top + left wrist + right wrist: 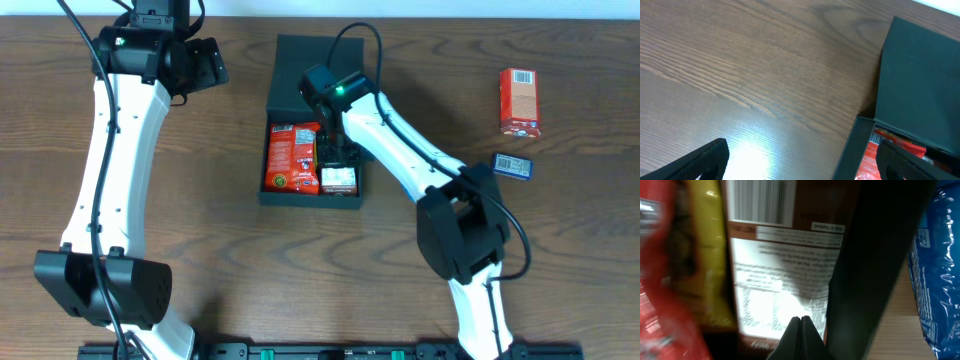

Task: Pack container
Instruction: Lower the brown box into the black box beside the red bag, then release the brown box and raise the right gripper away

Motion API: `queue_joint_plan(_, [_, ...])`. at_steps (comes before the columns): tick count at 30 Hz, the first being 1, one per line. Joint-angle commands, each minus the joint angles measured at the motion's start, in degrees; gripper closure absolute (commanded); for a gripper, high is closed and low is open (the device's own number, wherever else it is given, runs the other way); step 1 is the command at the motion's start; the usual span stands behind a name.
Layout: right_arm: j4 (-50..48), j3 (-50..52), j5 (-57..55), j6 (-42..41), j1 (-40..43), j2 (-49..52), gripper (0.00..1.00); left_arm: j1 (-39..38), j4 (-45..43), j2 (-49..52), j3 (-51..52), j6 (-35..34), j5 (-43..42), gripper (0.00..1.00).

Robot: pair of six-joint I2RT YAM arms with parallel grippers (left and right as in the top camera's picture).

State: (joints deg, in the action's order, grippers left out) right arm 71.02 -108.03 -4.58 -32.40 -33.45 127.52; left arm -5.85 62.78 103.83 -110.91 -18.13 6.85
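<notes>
The black container (312, 199) sits mid-table with its flap lid (305, 65) open at the back. Inside lie a red snack packet (291, 155) and a brown packet with a white label (337, 180). My right gripper (339, 155) is down inside the container. In the right wrist view its fingers (801, 324) are shut with nothing between them, just over the labelled packet (775, 280) and beside the container's wall (867, 270). My left gripper (207, 64) is open and empty over bare table left of the lid; its wrist view shows the fingers (805, 167) and the container's wall (852, 150).
A red carton (518, 101) stands at the far right, with a blue packet (513, 166) lying just in front of it. Another blue packet shows in the right wrist view (940, 280), outside the container's wall. Both arm bases stand at the table's front edge.
</notes>
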Motion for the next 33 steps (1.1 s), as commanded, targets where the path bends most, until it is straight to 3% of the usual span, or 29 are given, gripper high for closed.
queue_joint_plan(1, [0.66,0.39,-2.05,0.79,0.55,1.92,0.99,-0.07,0.00,0.44,0.28,0.39,1.07,0.05])
queue_joint_plan(13, [0.46,-0.46,-2.71,1.84,2.03,4.28,0.99,-0.07,-0.04,0.44,0.28,0.39,1.07,0.05])
queue_joint_plan(18, [3.82,-7.85,-2.73,2.29,4.11,0.50,0.99,-0.07,-0.11,0.44,0.28,0.39,1.09,0.05])
queue_joint_plan(22, [1.86,-14.47,-3.76,7.91,7.10,-4.59,0.97,-0.07,-0.42,0.44,0.28,0.39,1.07,0.05])
queue_joint_plan(24, [0.96,-16.04,-6.60,9.01,9.88,-6.75,0.83,-0.07,-0.66,0.44,0.28,0.39,1.07,0.05])
queue_joint_plan(25, [0.24,-16.13,-8.37,9.75,12.22,-7.85,0.57,-0.07,-0.68,0.44,0.28,0.39,1.07,0.05])
queue_joint_plan(26, [-0.52,-16.13,-8.96,11.04,14.27,-8.17,0.23,-0.07,-0.66,0.44,0.28,0.39,1.07,0.05])
queue_joint_plan(28, [-1.90,-16.04,-9.01,15.85,18.84,-8.15,0.01,-0.07,-0.68,0.44,0.28,0.39,1.07,0.05])
queue_joint_plan(33, [-6.58,-14.93,-9.18,21.44,30.01,-5.66,0.01,-0.09,-0.68,0.44,0.28,0.39,1.05,0.05])
